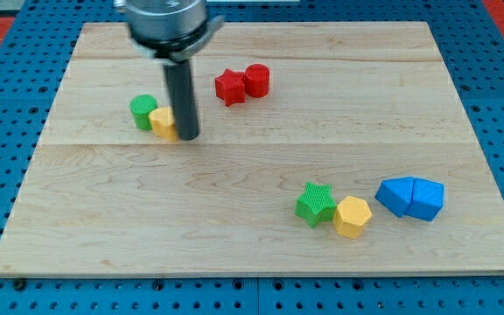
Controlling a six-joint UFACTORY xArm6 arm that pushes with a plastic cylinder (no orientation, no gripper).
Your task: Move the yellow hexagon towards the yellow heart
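The yellow hexagon (353,216) lies at the view's lower right, touching a green star (315,204) on its left. The yellow heart (163,122) lies at the view's upper left, touching a green cylinder-like block (143,111) on its left. My tip (188,136) rests on the board right against the yellow heart's right side, far to the upper left of the yellow hexagon. The rod partly hides the heart's right edge.
A red star (230,87) and a red cylinder (256,80) sit together near the view's top centre. Two blue blocks (410,198) touch each other at the right, just right of the yellow hexagon. The wooden board (252,254) ends on a blue pegboard.
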